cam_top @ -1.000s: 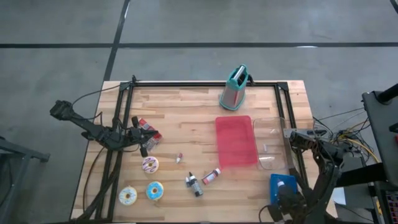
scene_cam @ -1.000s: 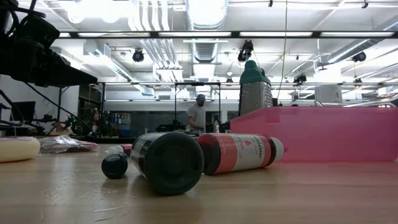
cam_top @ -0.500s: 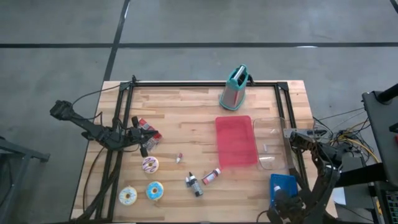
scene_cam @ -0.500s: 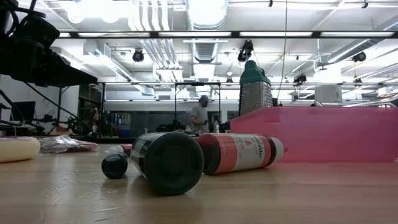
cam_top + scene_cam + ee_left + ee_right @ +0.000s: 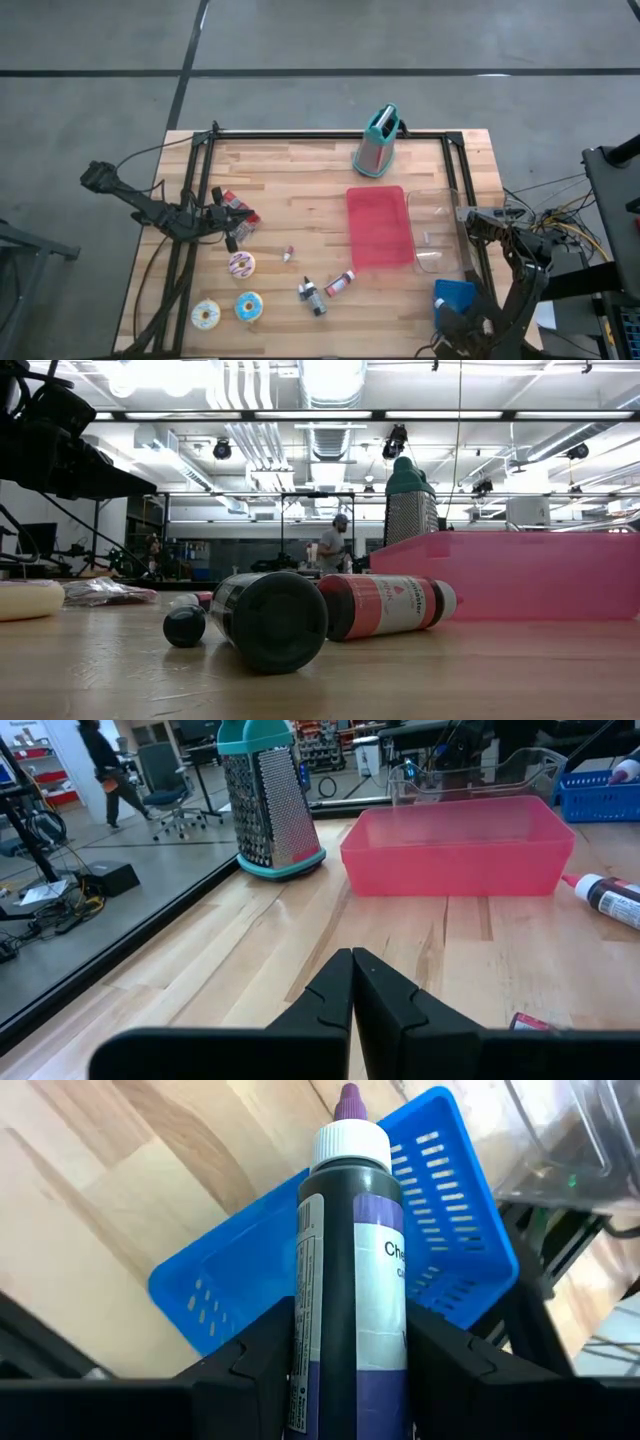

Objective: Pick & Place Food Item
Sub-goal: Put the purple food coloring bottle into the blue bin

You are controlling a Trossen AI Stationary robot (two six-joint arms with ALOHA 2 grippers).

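The purple-capped bottle (image 5: 350, 1280) is clamped in the right tool (image 5: 350, 1370) above the blue basket (image 5: 440, 1240) (front right bench corner); probably best lowered upright. Left tool (image 5: 352, 982): closed, empty.

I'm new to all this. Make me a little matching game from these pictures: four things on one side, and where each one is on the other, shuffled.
Things:
1. grater
2. pink bin
3. purple-capped bottle
4. three donuts

Places:
A. held in the right end effector, over the blue basket
B. standing at the table's far edge
C. near the table's front left corner
D. on the table's right half, in front of the grater

Pairs: 1-B, 2-D, 3-A, 4-C
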